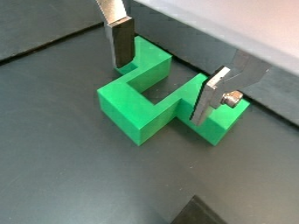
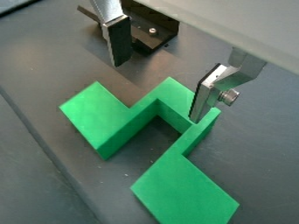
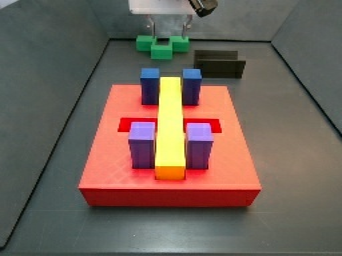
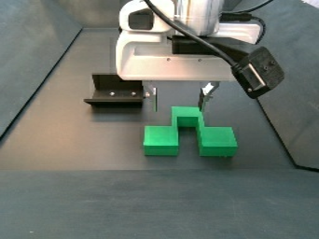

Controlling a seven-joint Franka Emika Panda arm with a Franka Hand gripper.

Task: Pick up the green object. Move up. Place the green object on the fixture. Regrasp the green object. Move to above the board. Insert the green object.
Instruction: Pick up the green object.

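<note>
A bright green object (image 4: 187, 133) lies on a dark grey floor (image 4: 75, 196) beneath the white-bodied gripper (image 4: 177, 93), its fingers (image 1: 121, 42) silver with dark pads. The fixture (image 4: 115, 91) is black. The red board (image 3: 167, 176) carries blue blocks (image 3: 151, 85), purple blocks (image 3: 142, 146) and a yellow bar (image 3: 171, 126).

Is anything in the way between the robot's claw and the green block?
Nothing visible. The gripper hangs open right over the green object, one finger on each side of its offset middle in both wrist views. The floor between it and the fixture looks bare too.
</note>
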